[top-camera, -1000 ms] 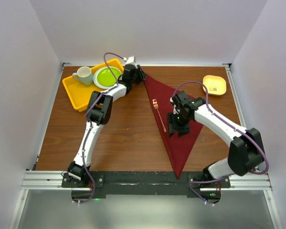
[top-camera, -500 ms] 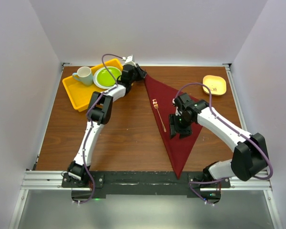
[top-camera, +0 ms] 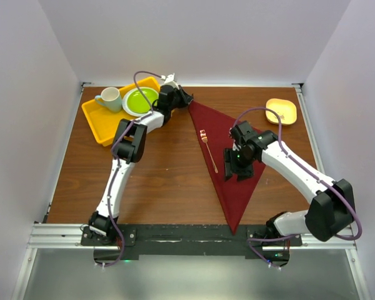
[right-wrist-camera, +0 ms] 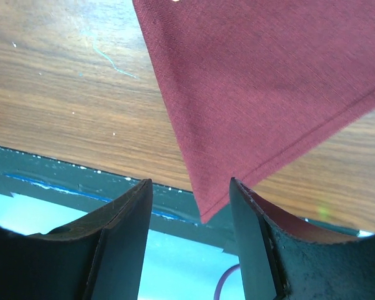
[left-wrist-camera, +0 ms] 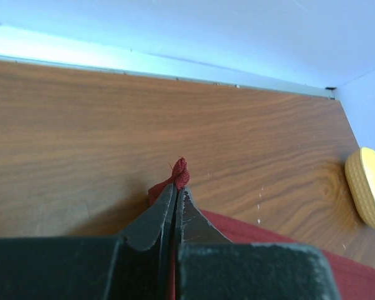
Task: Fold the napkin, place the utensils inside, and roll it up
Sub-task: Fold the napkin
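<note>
Overhead view of a wooden table with two robot arms reaching over it. A dark red napkin lay flat, folded into a long triangle, with one point at the far side and one at the near edge.

The left gripper sat at the far point of the napkin. In its wrist view the two dark fingers were pressed together on that corner. A small bunched tip of red cloth poked out just past the fingertips, and the rest of the napkin ran back beneath the fingers and to their right. A small yellow dish sat well off to the right of these fingers.

The right gripper hung over the middle of the napkin. In its wrist view the fingers stood apart with nothing between them. Below them the napkin narrowed to its near point, which showed in the gap between the two fingertips.

A rose-gold fork lay along the napkin's left edge, close beside the right gripper's fingers on their left and not touching them. It was well apart from the left gripper's fingers.

Just left of the left gripper, a yellow tray held a green plate and a pale mug.
</note>
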`<state>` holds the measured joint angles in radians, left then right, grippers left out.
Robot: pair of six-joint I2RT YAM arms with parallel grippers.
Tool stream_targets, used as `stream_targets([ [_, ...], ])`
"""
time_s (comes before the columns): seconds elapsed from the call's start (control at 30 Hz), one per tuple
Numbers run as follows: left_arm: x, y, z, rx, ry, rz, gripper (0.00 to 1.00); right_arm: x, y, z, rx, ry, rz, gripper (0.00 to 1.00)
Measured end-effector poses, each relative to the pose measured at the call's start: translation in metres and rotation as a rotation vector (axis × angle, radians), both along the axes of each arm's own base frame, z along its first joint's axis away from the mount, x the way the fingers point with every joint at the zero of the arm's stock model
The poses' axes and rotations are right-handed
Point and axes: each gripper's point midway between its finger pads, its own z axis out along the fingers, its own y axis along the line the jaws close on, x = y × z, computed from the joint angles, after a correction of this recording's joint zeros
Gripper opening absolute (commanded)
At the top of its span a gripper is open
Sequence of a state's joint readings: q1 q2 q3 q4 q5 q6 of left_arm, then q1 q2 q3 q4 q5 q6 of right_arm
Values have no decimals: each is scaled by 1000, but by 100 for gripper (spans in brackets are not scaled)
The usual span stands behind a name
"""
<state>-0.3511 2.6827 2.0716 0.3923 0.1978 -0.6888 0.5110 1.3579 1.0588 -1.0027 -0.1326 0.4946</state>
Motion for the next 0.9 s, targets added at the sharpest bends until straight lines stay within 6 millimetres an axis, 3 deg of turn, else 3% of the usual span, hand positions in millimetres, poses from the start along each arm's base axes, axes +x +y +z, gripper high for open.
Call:
stream_targets([
  [0.13, -20, -3, 9, 3, 27, -36, 0, 13, 2, 21, 0, -51, -21, 57],
  [0.27, -49, -12, 32, -6, 37, -78, 0, 30, 2, 45, 13, -114, -37, 57],
  [0.57, -121, -53, 99, -34, -7, -213, 0, 41, -37, 50, -16, -104, -95, 57],
  [0.7, -152, -62, 104, -37, 5, -275, 0, 40, -45, 52, -20, -106, -85, 57],
  [0.9, -191, -63, 92, -28, 63, -378, 0, 37, -40, 54, 18, -101, -53, 57],
])
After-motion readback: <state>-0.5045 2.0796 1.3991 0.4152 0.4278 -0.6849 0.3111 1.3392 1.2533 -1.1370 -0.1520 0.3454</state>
